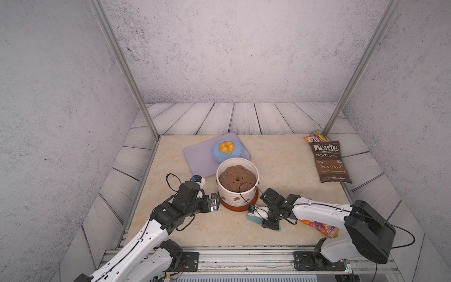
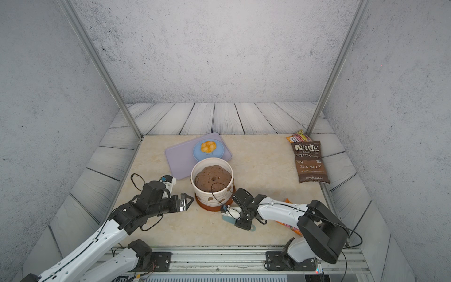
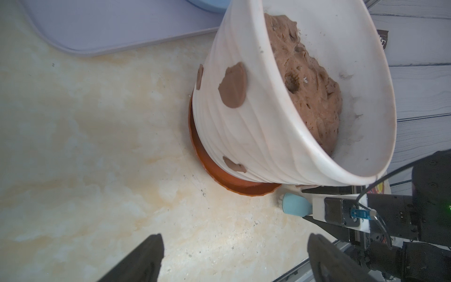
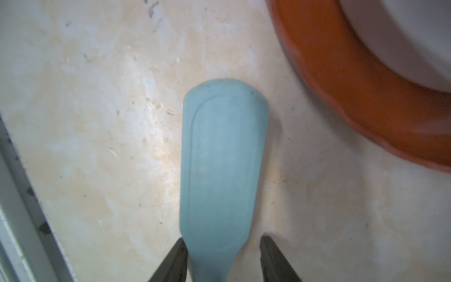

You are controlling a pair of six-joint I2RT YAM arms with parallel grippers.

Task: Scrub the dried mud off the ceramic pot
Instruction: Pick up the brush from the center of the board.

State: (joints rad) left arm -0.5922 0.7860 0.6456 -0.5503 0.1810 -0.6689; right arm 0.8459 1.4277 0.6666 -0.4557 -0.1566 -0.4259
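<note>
Right gripper [image 4: 223,240], beside the ceramic pot [image 1: 235,195], straddles the blue brush [image 4: 224,158] handle, jaws not yet clamped; left gripper [image 3: 235,236], facing the pot, is wide open. Dried mud [image 3: 233,89] dots its wall. Brush pickup seems in hand; next, clamp and lift.

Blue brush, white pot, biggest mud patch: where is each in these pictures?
Blue brush [image 4: 224,158]: right wrist view, flat back of its head.
Ceramic pot [image 1: 230,191]: a top view, ribbed outer wall.
Dried mud [image 3: 233,89]: left wrist view, middle of the largest patch.
</note>
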